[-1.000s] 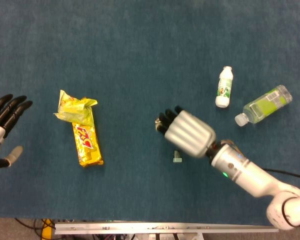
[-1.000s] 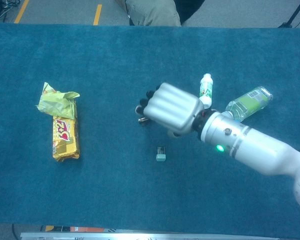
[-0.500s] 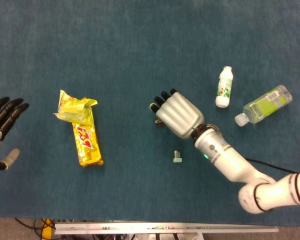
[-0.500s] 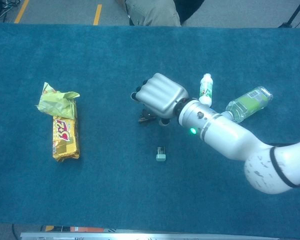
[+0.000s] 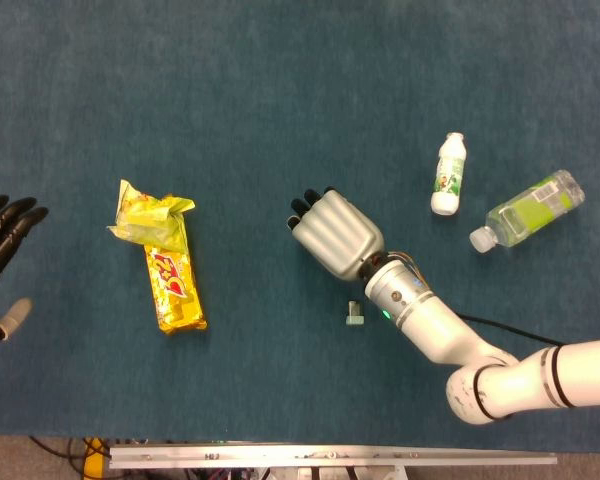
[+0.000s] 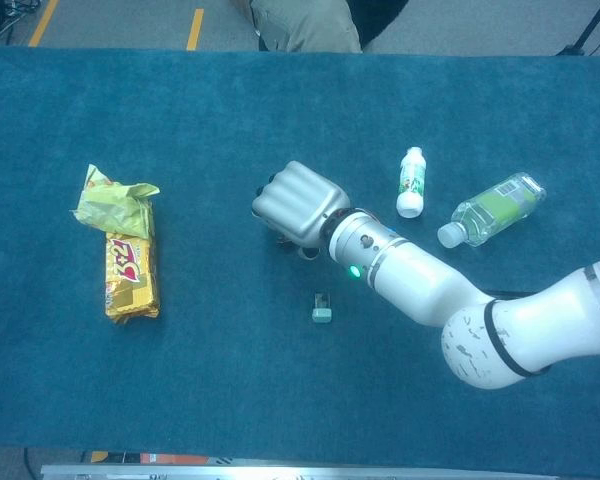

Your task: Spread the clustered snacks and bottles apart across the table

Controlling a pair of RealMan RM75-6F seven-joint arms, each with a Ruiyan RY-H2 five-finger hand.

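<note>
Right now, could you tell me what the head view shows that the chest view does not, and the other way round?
Only the head view shows the left hand, fingers apart at the table's left edge. Only the chest view shows the floor with yellow lines beyond the table. Both show the right hand, yellow snack pack, crumpled yellow bag, small white bottle, clear green-label bottle and small grey item.

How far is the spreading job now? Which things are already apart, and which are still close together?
Looks done: the yellow snack packs lie far left, the small white bottle and the green-label bottle far right, though these two remain neighbours. In hand: the right hand covers a small dark item mid-table; grip unclear. The left hand waits open at the table edge. Left: the small grey object and separating the stacked snacks.
</note>
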